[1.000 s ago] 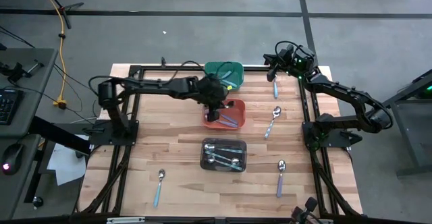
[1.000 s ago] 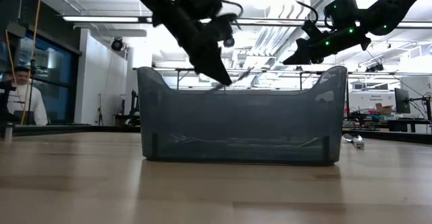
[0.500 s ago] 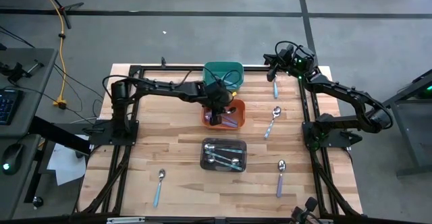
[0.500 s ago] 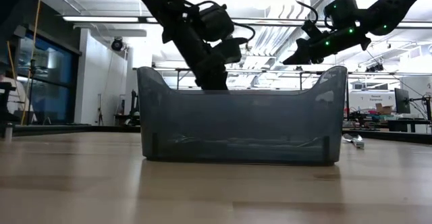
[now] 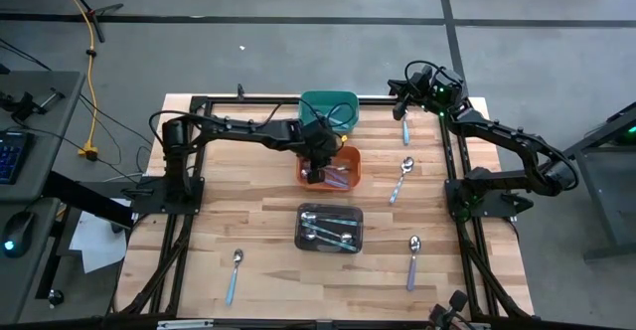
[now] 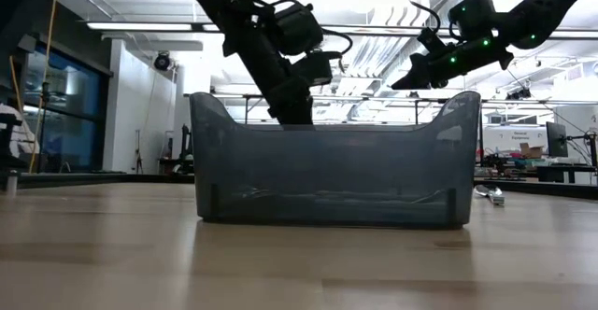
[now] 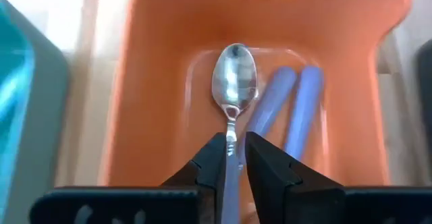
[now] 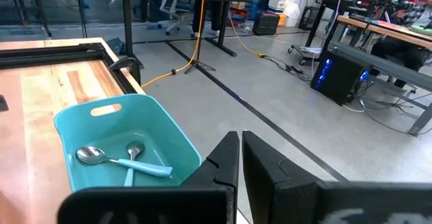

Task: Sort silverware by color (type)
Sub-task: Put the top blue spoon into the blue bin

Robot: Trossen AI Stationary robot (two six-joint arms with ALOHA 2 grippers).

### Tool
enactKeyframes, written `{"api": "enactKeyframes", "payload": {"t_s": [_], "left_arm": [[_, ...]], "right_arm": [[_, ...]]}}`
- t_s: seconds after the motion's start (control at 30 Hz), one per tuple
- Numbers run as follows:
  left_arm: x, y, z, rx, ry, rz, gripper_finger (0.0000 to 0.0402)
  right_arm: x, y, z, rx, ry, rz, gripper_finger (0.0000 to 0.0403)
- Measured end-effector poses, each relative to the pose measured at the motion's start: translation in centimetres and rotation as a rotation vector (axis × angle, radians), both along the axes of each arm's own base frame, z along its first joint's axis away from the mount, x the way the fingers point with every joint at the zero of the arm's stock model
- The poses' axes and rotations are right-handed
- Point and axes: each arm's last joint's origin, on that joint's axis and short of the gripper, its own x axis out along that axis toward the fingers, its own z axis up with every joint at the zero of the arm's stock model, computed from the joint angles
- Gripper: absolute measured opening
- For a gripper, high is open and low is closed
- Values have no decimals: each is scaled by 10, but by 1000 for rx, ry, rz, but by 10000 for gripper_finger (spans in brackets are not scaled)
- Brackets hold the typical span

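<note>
A lavender spoon [image 7: 233,92] is lowered into the orange bin [image 7: 135,82] near the table's rear edge, barely pinched by the left gripper [image 7: 234,158], so colours are grouped.

The wooden worktop [image 5: 258,221] carries a green bin [image 5: 329,102], orange bin [image 5: 348,158], black bin [image 5: 330,228] and four loose spoons [image 5: 235,274].

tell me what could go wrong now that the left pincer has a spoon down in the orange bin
1. The left pincer has its fingers close around the spoon handle; if they have not parted enough, lifting may drag it back out of the orange bin.
2. The pincer sits low inside the bin, so a sideways pull-out could nudge the bin toward the green bin.
</note>
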Motion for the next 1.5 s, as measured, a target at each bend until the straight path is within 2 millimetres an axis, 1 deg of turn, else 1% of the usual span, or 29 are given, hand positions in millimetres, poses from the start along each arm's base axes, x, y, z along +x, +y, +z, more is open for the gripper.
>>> {"api": "enactKeyframes", "payload": {"t_s": [0.2, 0.33, 0.5, 0.63, 0.77, 0.9, 1.1, 1.3, 1.43, 1.5], "left_arm": [[-8, -5, 8, 1, 30, 13, 4], [-19, -9, 7, -14, 37, 36, 3], [-29, -11, 7, -30, -8, 81, 1], [-39, -15, 14, -32, -45, 114, 0], [-55, -23, 18, -39, -43, 163, 0], [-75, -32, 24, -56, -38, 216, 0], [-107, -47, 28, -64, -11, 287, 0], [-135, -57, 20, -105, 37, 361, 0], [-146, -61, 9, -128, 68, 397, 0], [-148, -61, 4, -135, 72, 415, 0]], "right_arm": [[0, 0, 0, 0, 0, 0, 4], [0, 0, 0, 3, 2, 0, 4], [0, 0, -2, 14, 9, 0, 4], [0, 0, -2, 18, 13, 0, 4], [0, 1, -3, 22, 15, 0, 4], [0, 1, -3, 27, 18, 1, 4], [0, 1, -4, 33, 22, -1, 4], [-1, 1, -4, 38, 26, 0, 4], [0, 1, -4, 38, 26, 0, 4], [0, 1, -5, 39, 26, 0, 4]]}}
